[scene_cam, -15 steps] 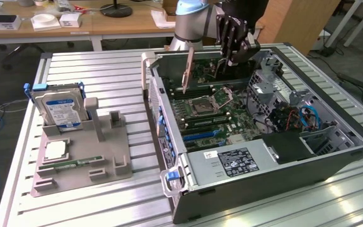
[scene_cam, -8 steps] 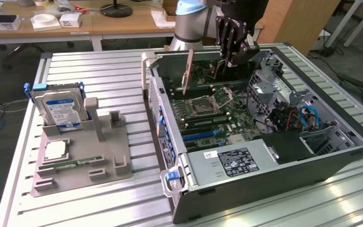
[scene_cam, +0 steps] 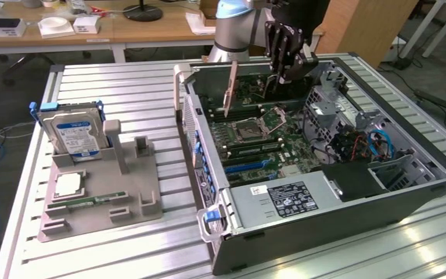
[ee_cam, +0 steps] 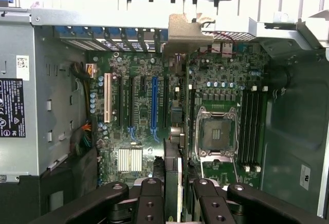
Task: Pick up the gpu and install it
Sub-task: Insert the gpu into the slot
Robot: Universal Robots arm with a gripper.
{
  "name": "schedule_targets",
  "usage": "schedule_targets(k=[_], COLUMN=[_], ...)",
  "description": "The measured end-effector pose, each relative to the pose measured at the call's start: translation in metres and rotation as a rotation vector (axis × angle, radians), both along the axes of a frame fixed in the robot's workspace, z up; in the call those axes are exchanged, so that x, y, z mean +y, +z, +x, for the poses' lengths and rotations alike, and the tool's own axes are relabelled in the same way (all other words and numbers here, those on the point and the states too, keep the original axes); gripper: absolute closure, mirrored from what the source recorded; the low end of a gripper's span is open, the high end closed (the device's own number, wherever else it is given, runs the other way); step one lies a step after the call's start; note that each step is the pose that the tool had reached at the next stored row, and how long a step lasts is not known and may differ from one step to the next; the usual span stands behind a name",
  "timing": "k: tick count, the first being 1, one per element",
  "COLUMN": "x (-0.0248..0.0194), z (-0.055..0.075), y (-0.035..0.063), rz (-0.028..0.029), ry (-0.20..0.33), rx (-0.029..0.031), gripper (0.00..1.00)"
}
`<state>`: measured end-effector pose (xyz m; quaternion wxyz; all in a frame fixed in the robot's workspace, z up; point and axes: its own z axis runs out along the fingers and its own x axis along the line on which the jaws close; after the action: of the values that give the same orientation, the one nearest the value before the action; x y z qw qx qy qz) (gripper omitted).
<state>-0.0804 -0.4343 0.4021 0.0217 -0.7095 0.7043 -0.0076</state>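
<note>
The gpu (ee_cam: pixel 174 170) is edge-on in the wrist view, a thin green card whose metal end bracket (ee_cam: pixel 182 31) reaches the case's rear wall. My gripper (ee_cam: pixel 174 196) is shut on its upper edge, one black finger (ee_cam: pixel 150 198) on each side. In the exterior view the gripper (scene_cam: pixel 289 72) reaches down into the open computer case (scene_cam: pixel 409 192) at its far end. There it holds the gpu (scene_cam: pixel 252 87) upright over the motherboard (scene_cam: pixel 273 136), with the bracket (scene_cam: pixel 229 87) toward the exterior view's left. The card hangs beside the blue slot (ee_cam: pixel 153 100). Whether it touches a slot cannot be told.
The CPU socket (ee_cam: pixel 216 134) and memory slots (ee_cam: pixel 251 126) lie beside the card. A power supply (scene_cam: pixel 285 197) fills the case's near end. On the exterior view's left, a grey fixture (scene_cam: pixel 141 197) holds a blue-labelled hard drive (scene_cam: pixel 72 133), a CPU (scene_cam: pixel 68 185) and a memory stick (scene_cam: pixel 91 200).
</note>
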Motion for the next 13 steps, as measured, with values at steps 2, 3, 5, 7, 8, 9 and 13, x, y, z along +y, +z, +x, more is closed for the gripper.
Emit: schedule_targets(k=[2, 3, 5, 7, 8, 9, 13], x=[0.0000, 0.0000, -0.0001, -0.0001, -0.0001, -0.0002, -0.0002], z=[0.0000, 0.0000, 0.0000, -0.0001, -0.0001, -0.0002, -0.0020], y=[-0.0007, -0.0011, -0.0015, -0.0022, -0.0028, -0.0033, -0.0046], rz=[-0.0001, 0.0000, -0.0002, 0.0000, 0.0000, -0.0001, -0.0002], ry=[0.000, 0.000, 0.000, 0.000, 0.000, 0.000, 0.000], rx=[0.0001, 0.0000, 0.0001, 0.0000, 0.0000, 0.0000, 0.0001], gripper=[0.74, 0.74, 0.74, 0.74, 0.74, 0.74, 0.74])
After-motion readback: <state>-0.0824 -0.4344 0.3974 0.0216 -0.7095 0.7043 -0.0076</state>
